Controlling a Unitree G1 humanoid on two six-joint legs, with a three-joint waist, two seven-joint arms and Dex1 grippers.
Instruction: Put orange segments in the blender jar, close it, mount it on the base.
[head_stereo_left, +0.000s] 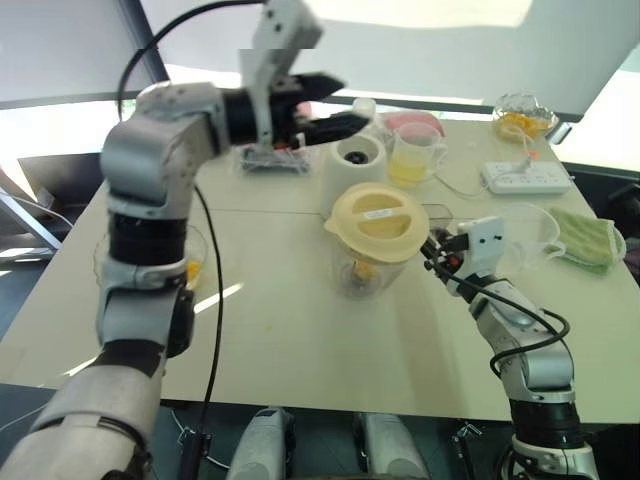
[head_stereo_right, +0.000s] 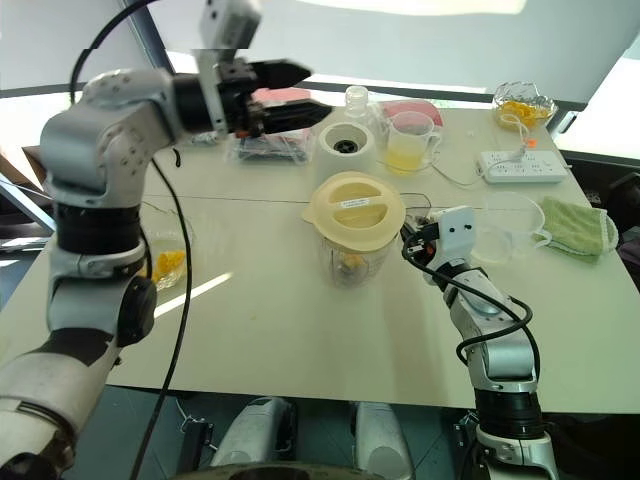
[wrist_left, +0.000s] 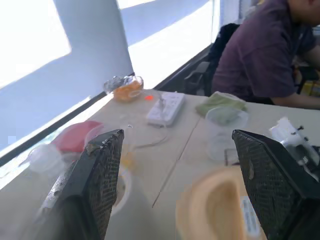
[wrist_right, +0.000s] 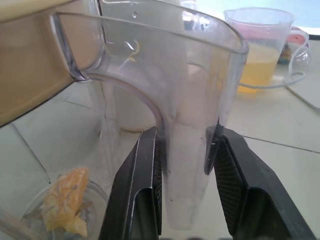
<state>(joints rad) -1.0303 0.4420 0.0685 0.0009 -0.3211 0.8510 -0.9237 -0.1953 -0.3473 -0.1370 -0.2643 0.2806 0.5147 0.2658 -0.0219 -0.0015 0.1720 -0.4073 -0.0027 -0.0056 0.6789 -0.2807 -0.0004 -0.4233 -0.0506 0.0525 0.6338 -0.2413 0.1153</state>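
Observation:
The blender jar (head_stereo_right: 350, 262) stands mid-table with a cream lid (head_stereo_left: 378, 220) resting on top. Orange segments (wrist_right: 65, 200) lie at its bottom. My right gripper (wrist_right: 185, 165) is shut on the jar's clear handle (wrist_right: 190, 125), one finger on each side. Behind the jar stands the white base (head_stereo_left: 352, 160) with its dark socket facing up. My left gripper (head_stereo_left: 350, 103) hangs open and empty in the air, above and to the left of the base, pointing across the table.
A mug of yellow juice (head_stereo_left: 412, 160), a power strip (head_stereo_left: 525, 178), a green cloth (head_stereo_left: 585, 238) and a bowl of orange pieces (head_stereo_left: 523, 115) sit at back right. A low cup with orange pieces (head_stereo_right: 165, 262) is at left. A person (wrist_left: 260, 55) sits beyond the table.

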